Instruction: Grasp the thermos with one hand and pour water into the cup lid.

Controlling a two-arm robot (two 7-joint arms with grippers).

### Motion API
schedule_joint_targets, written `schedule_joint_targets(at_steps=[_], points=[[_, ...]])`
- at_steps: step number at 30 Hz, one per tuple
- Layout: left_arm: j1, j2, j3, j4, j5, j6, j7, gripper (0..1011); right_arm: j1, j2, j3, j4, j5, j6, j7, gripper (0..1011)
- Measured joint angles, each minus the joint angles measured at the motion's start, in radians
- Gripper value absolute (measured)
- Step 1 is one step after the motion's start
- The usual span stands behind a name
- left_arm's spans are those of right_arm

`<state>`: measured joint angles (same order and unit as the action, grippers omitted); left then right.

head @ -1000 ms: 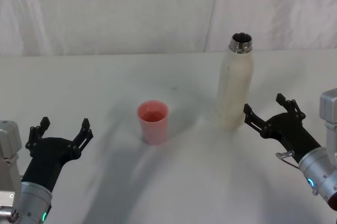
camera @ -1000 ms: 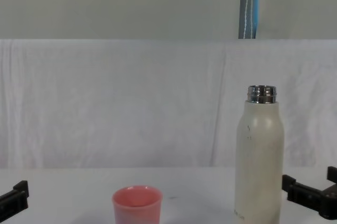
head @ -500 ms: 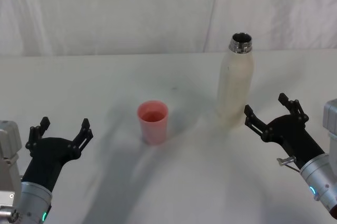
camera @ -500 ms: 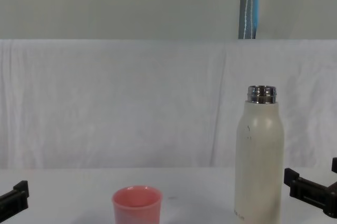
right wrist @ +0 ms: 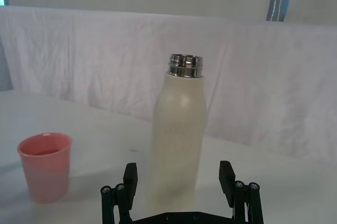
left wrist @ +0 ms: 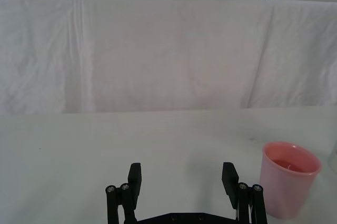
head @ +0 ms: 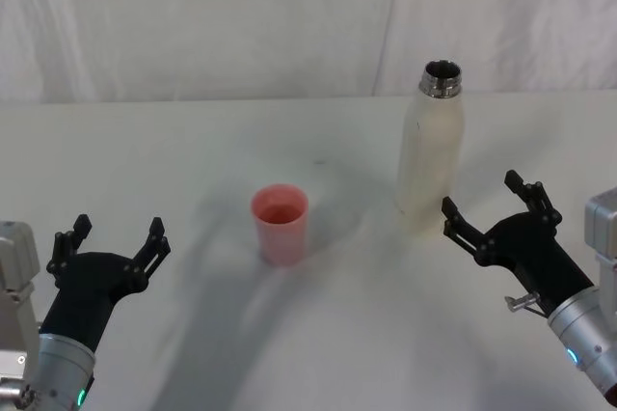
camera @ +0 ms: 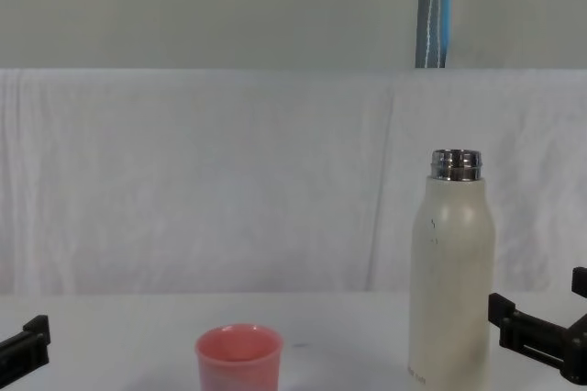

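Observation:
The cream-white thermos (head: 431, 149) stands upright at the table's right, its steel neck uncapped; it also rises in the chest view (camera: 451, 285) and the right wrist view (right wrist: 177, 134). The pink cup lid (head: 281, 224) stands upright left of it, mouth up (camera: 238, 355) (right wrist: 45, 165) (left wrist: 288, 177). My right gripper (head: 487, 206) is open, low over the table just in front and to the right of the thermos, facing it without touching (right wrist: 177, 177). My left gripper (head: 111, 237) (left wrist: 180, 175) is open near the front left, well short of the cup lid.
A white cloth (head: 193, 15) hangs behind the white table (head: 193, 150). A blue-and-steel pole (camera: 434, 7) stands behind the cloth. Bare tabletop lies between the cup lid and the thermos.
My right gripper drifted slightly back and right, then came back toward the thermos base. The left arm, thermos and cup lid have not moved.

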<state>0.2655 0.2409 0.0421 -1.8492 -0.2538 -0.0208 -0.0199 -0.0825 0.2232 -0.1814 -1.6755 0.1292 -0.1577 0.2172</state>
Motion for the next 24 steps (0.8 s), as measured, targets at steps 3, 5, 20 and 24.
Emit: schedule_joint_targets(at_steps=[3, 5, 20, 24], points=[[0.000, 0.000, 0.000, 0.000, 0.000, 0.000, 0.000, 1001, -0.002, -0.001, 0.000, 0.000, -0.001, -0.003, 0.003, 1001], [0.000, 0.000, 0.000, 0.000, 0.000, 0.000, 0.000, 1001, -0.004, -0.002, -0.001, 0.000, -0.001, -0.004, 0.005, 1001], [0.000, 0.000, 0.000, 0.000, 0.000, 0.000, 0.000, 1001, -0.013, -0.014, -0.018, 0.013, 0.000, 0.018, 0.013, 1001], [0.000, 0.000, 0.000, 0.000, 0.000, 0.000, 0.000, 1001, -0.007, -0.018, -0.021, 0.021, 0.000, 0.026, 0.012, 1001]])
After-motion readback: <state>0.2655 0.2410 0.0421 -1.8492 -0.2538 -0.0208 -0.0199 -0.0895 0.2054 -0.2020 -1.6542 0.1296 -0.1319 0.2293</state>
